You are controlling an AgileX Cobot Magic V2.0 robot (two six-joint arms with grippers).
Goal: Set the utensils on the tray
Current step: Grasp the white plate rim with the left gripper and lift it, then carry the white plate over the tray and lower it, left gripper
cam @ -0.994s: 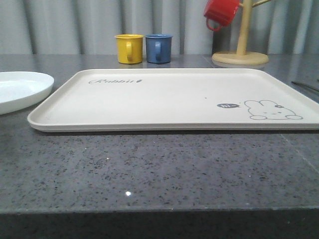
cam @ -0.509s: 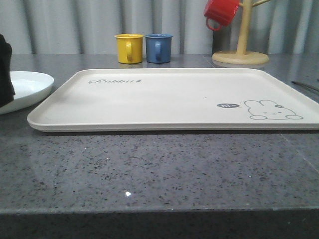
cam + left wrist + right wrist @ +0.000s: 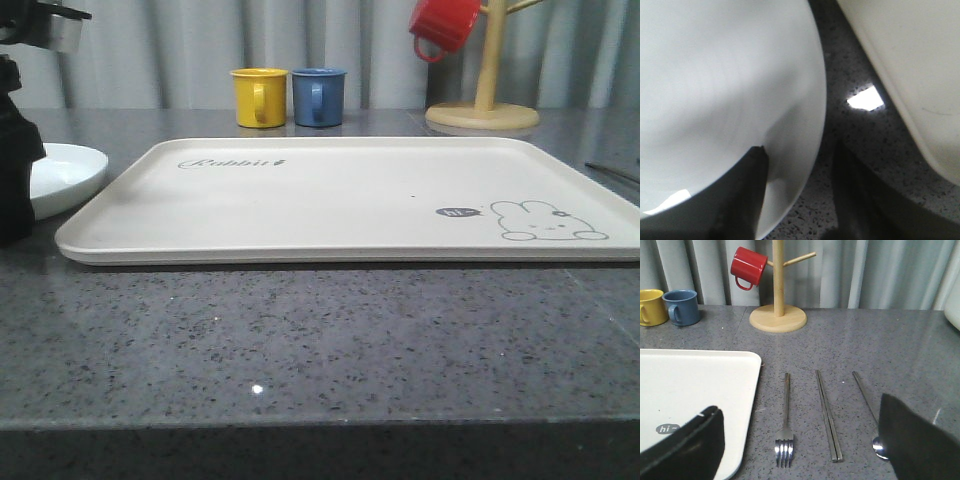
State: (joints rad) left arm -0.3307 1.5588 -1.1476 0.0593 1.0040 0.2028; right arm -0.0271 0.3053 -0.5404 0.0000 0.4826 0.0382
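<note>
A shallow white plate [image 3: 72, 165] lies on the grey counter left of the cream rabbit tray [image 3: 330, 200]. My left arm [image 3: 16, 170] stands over the plate's left part. In the left wrist view my left gripper [image 3: 799, 150] is open and straddles the plate [image 3: 715, 85] rim, with one finger [image 3: 737, 200] over the inside and the other [image 3: 865, 200] over the counter. My right gripper [image 3: 799, 410] hangs open above the counter right of the tray [image 3: 695, 380]. Below it lie a steel fork [image 3: 785, 425], a pair of chopsticks [image 3: 827, 412] and a spoon [image 3: 866, 402], side by side.
A yellow mug [image 3: 260, 97] and a blue mug [image 3: 318, 96] stand behind the tray. A wooden mug tree [image 3: 483, 105] with a red mug [image 3: 443, 22] hanging on it stands at the back right. The tray's corner [image 3: 920, 80] lies close beside the plate.
My left arm has come in from the left edge of the front view and now stands over the plate's left side. Tray, mugs and plate have not moved.
</note>
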